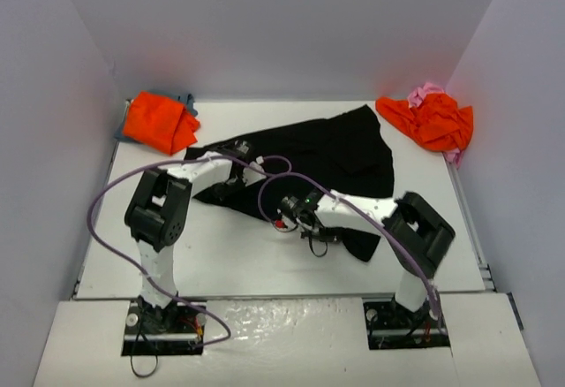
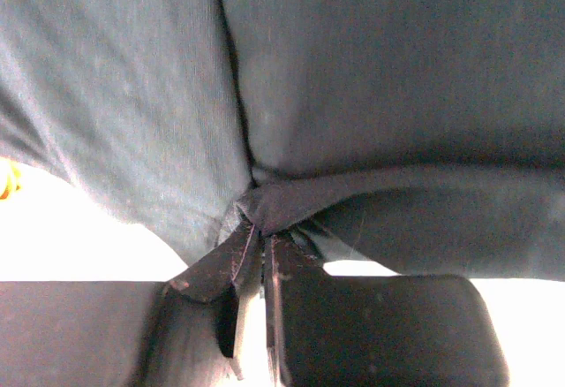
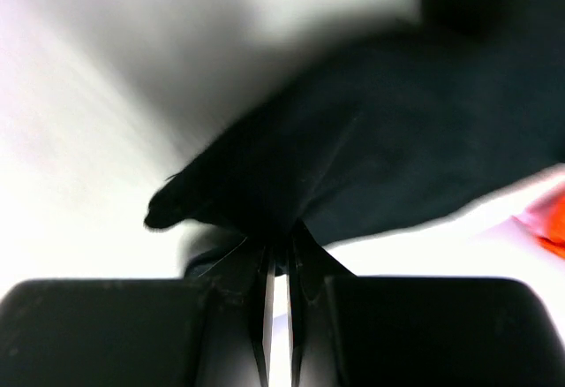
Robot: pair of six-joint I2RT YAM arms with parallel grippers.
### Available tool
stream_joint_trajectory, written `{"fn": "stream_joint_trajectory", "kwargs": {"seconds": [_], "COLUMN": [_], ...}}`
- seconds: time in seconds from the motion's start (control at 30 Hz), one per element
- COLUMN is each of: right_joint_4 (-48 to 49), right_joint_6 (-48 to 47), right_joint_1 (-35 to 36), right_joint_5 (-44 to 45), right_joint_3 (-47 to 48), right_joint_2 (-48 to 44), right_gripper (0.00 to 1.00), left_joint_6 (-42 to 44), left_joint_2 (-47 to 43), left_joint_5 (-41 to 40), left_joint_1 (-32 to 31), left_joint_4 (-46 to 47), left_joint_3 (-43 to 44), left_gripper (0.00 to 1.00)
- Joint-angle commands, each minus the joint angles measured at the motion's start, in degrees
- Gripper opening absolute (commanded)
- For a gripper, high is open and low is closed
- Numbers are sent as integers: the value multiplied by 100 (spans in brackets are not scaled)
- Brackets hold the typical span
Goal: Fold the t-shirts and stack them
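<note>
The white table carries all the work, and some of it looks done. The black t-shirt lies spread across the middle, rumpled and unfolded, one corner trailing toward the near right. The left orange t-shirt sits folded at the far left on a blue-grey t-shirt; the right orange t-shirt is heaped at the far right over a pink t-shirt. Those two at the far left make a folded stack, so folding is partly done. The left gripper meets the black shirt's left edge, its fingers pressed together on a gathered pinch of cloth. The right gripper is at the near edge — jaws nearly touching, dark fabric caught between them, though that view is blurred.
</note>
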Motion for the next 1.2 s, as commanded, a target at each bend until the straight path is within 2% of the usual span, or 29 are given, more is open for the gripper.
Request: {"fn": "stream_joint_trajectory", "kwargs": {"seconds": [0.0, 0.2, 0.4, 0.47, 0.57, 0.73, 1.17], "right_joint_4": [191, 753, 1299, 1572, 1795, 2255, 3125], "right_joint_6": [-284, -888, -1528, -1885, -2185, -2658, -3804], "right_joint_1": [-157, -521, -950, -1212, -1585, -2200, -2959], "right_joint_5": [1221, 2073, 2483, 2829, 2861, 2947, 3352], "right_joint_3": [333, 900, 1502, 1750, 2024, 2683, 4302], "right_joint_2": [-1027, -903, -273, 45, 175, 718, 2425], "right_gripper": [0, 0, 0, 0, 0, 0, 0], "left_joint_6": [169, 182, 306, 309, 262, 262, 127], "left_joint_2": [-864, -1130, -1095, -1012, -941, -609, 907], "left_joint_5": [-67, -98, -262, -179, -66, 2, -64], "left_joint_1": [53, 61, 117, 339, 596, 1142, 1222], "left_joint_4": [-88, -156, -164, -281, -368, -404, -791], "left_joint_3": [-5, 161, 385, 721, 955, 1482, 3188], "left_gripper": [0, 0, 0, 0, 0, 0, 0]}}
